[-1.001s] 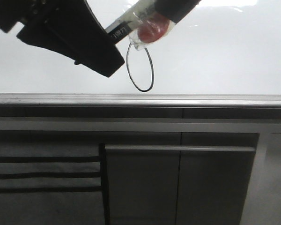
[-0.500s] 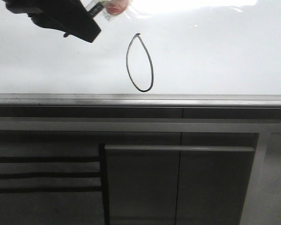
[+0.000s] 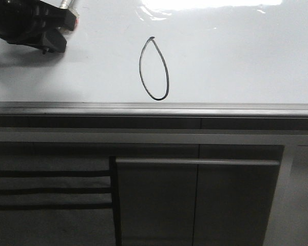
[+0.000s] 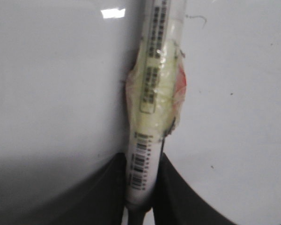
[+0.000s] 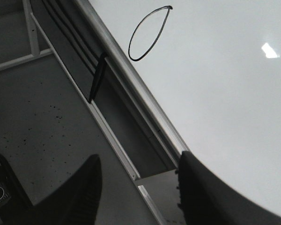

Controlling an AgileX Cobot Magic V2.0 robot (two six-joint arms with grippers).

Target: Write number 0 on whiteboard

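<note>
A thin black oval, the number 0, stands on the glossy whiteboard, pointed at its top, just above the grey edge strip. It also shows in the right wrist view. My left gripper is at the top left of the front view, well left of the 0. It is shut on a white marker with barcodes and a wad of yellowish and red tape; the marker's tip is out of view. My right gripper is open and empty, off the board's lower edge.
A grey metal edge strip runs under the board. Below it are dark grey cabinet panels with a long bar handle. The right wrist view shows speckled grey floor below the board.
My left gripper with the marker has moved left and up, away from the 0. The 0 now stands fully uncovered.
</note>
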